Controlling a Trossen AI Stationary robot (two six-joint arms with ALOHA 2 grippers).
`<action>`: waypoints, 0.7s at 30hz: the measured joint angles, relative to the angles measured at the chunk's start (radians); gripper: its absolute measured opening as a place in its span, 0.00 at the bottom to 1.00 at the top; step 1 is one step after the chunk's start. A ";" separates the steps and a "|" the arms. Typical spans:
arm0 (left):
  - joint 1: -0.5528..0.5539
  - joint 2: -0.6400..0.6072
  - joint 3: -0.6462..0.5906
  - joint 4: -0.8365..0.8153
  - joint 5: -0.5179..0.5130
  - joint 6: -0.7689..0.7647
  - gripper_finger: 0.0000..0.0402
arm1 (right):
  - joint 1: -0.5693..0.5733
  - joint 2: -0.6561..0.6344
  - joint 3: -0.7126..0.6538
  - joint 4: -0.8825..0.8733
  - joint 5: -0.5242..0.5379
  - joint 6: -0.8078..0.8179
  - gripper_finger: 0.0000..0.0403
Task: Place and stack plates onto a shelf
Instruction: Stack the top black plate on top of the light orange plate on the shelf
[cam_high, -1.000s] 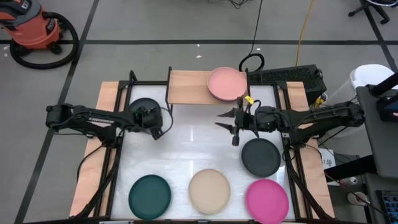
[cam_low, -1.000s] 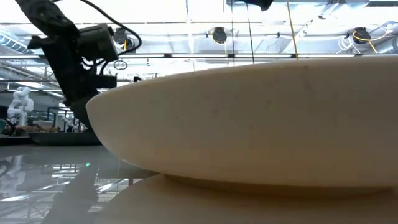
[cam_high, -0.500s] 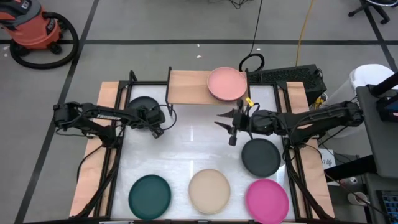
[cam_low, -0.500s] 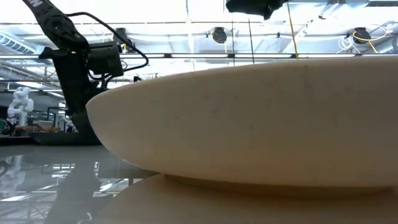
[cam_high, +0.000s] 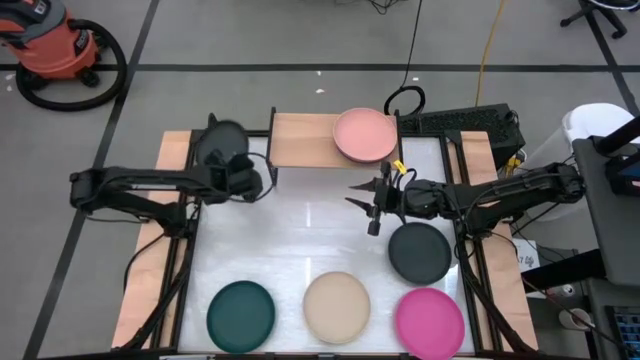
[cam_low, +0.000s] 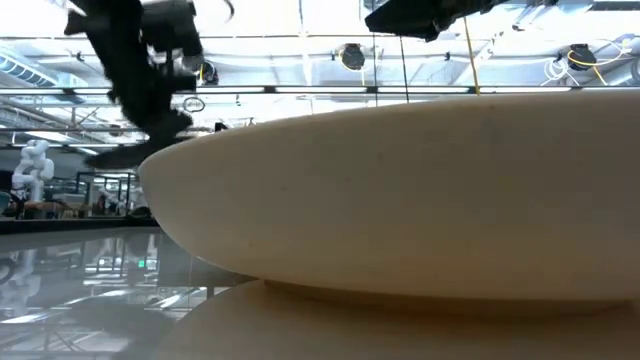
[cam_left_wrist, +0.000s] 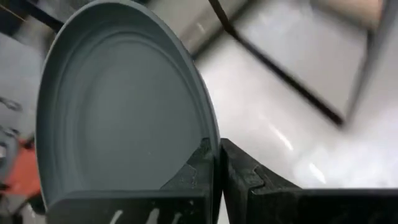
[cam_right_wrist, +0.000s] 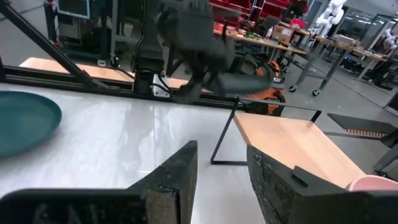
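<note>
The high view lays out the whole desk (cam_high: 300, 240): the shelf (cam_high: 305, 140) at upper centre with a salmon pink plate (cam_high: 365, 134) on its right end, and along the bottom a teal plate (cam_high: 241, 314), a beige plate (cam_high: 337, 306) and a magenta plate (cam_high: 429, 322), with a black plate (cam_high: 420, 252) above the magenta one. The left wrist view shows the left hand (cam_left_wrist: 216, 168) clamped on the rim of a dark grey plate (cam_left_wrist: 118, 112); from above that plate sits at upper left, beside the shelf's left end. The low view is mostly filled by the beige plate's side. The right wrist view shows the right hand (cam_right_wrist: 222, 163) with fingers parted and holding nothing, at centre frame in the high view. No writing is readable.
</note>
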 joint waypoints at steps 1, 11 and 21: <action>-0.011 -0.017 0.020 0.004 -0.051 0.010 0.03 | 0.000 0.000 0.000 0.004 0.000 0.000 0.30; -0.067 -0.056 0.213 0.546 0.088 0.743 0.03 | 0.001 -0.003 0.000 0.160 -0.003 -0.026 0.30; -0.038 0.291 0.547 0.519 0.461 0.969 0.03 | 0.120 -0.092 0.000 0.209 -0.004 -0.146 0.30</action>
